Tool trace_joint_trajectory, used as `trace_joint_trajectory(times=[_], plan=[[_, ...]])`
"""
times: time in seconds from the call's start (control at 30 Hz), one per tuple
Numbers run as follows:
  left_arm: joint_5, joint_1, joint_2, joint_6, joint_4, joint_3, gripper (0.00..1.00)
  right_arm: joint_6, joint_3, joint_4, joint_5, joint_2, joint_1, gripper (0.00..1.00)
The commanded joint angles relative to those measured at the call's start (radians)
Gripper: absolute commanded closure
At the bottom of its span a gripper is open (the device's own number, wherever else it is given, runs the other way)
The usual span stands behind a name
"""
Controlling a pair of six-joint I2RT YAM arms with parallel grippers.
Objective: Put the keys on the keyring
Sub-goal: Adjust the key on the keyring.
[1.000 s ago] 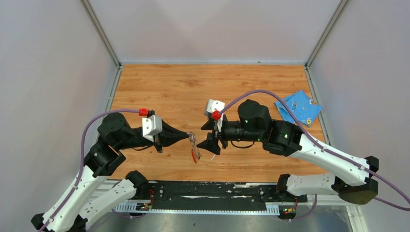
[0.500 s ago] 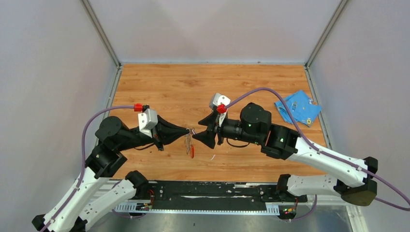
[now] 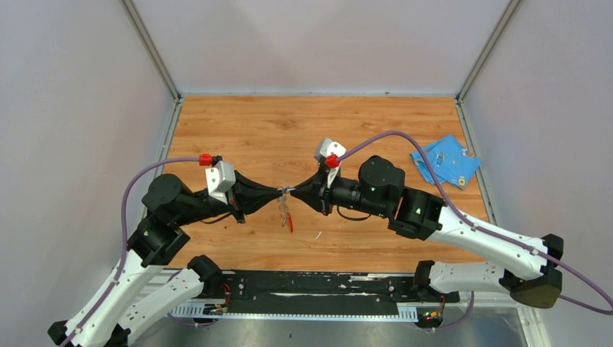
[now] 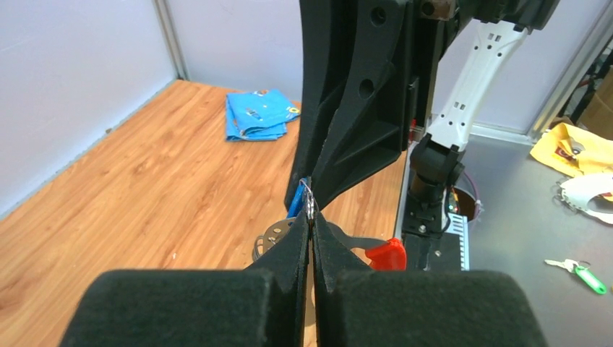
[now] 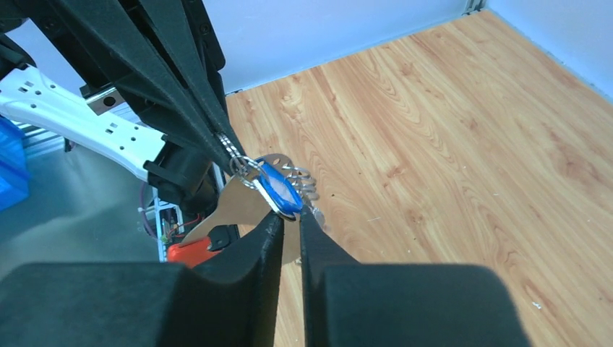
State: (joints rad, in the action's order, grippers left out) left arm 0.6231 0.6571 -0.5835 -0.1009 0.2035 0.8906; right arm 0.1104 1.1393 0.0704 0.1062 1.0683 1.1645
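Observation:
The keyring (image 3: 288, 215) hangs in the air above the table's near middle. Its silvery strap (image 5: 238, 206) ends in a red tip (image 4: 387, 254). My left gripper (image 3: 280, 191) is shut on the small metal ring (image 4: 309, 208) at the top. A key with a blue head (image 5: 278, 189) hangs at that ring beside its wire coils (image 5: 300, 177). My right gripper (image 5: 290, 217) faces the left one tip to tip, its jaws narrowed onto the lower end of the blue head. The right gripper (image 3: 296, 191) almost touches the left fingertips. No other key shows over the table.
A crumpled blue cloth (image 3: 447, 160) lies at the table's right edge, and it shows again in the left wrist view (image 4: 256, 116). The purple cables arch over both arms. Off the table, a green-tagged key (image 4: 580, 269) and a yellow bag (image 4: 571, 148) lie on the metal surface.
My right gripper has shifted slightly near the left gripper's tip and narrowed from wide open onto the blue key head. The left gripper rose slightly with the hanging keyring.

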Motion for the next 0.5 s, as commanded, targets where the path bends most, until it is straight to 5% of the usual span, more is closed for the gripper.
trace_joint_trajectory(times=[0.0, 0.13, 0.47], plan=[[-0.052, 0.003, 0.008, 0.04, -0.01, -0.001, 1.0, -0.023, -0.01, -0.002, 0.016, -0.032, -0.005, 0.9], [-0.064, 0.003, 0.009, 0.061, 0.002, -0.004, 1.0, -0.048, -0.002, 0.038, 0.037, -0.047, -0.005, 0.99], [-0.065, 0.003, 0.004, 0.088, -0.007, 0.01, 1.0, -0.045, 0.008, 0.122, 0.098, -0.041, -0.005, 0.99]])
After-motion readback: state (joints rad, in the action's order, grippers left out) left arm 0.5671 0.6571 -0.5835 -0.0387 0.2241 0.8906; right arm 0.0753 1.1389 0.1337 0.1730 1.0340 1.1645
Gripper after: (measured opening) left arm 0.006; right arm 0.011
